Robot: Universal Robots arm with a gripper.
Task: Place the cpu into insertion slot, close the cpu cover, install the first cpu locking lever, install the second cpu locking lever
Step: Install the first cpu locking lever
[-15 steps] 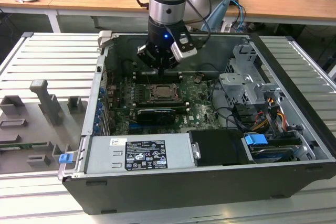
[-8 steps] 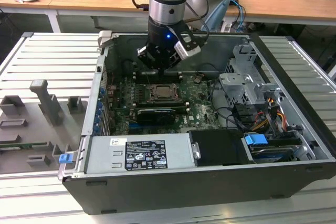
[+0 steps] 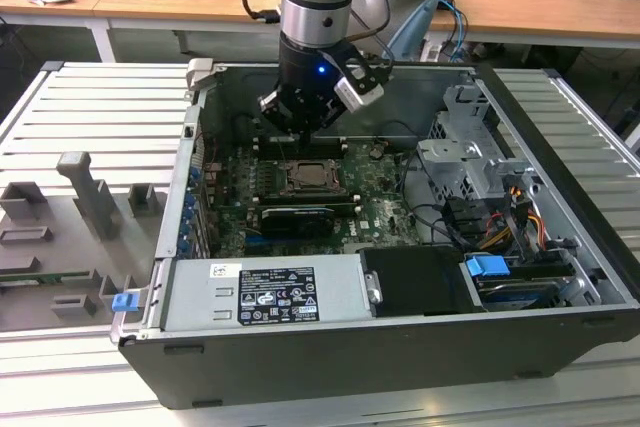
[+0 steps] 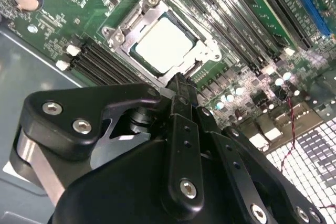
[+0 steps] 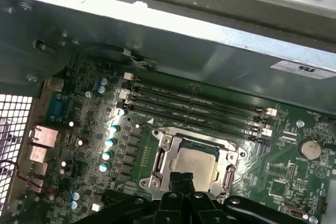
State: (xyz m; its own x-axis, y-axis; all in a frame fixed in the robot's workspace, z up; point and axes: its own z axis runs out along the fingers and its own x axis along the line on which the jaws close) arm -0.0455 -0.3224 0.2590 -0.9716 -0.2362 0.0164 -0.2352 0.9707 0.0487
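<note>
Fixtures [image 3: 85, 197] of grey plastic stand on the slatted worktop [image 3: 90, 97] at the exterior view's left, with a small blue clip [image 3: 124, 300] just beside the open computer case [image 3: 400, 357]. Inside the case, a grey power supply box [image 3: 260, 292] lies along the near wall, and the green circuit board [image 3: 385, 212] lies behind it. The insertion slot [image 3: 316, 178] sits near the middle of that board, next to the long black memory slots [image 5: 194, 106].

In both wrist views the cpu [image 4: 163, 43] [image 5: 195, 163] lies flat in the slot, pale face up. The cpu cover [image 4: 125, 31] [image 5: 164, 157] frames it, lying down around its edges. The hand [image 3: 300, 125] hangs over the board just behind the slot. Its black fingertips are pressed together with nothing between them, and they point at the slot's edge [image 4: 178, 81] [image 5: 182, 180]. Whether they touch the cover I cannot tell.

Towards the exterior view's right stand a metal drive cage [image 3: 465, 162] and a blue tab [image 3: 488, 269].
</note>
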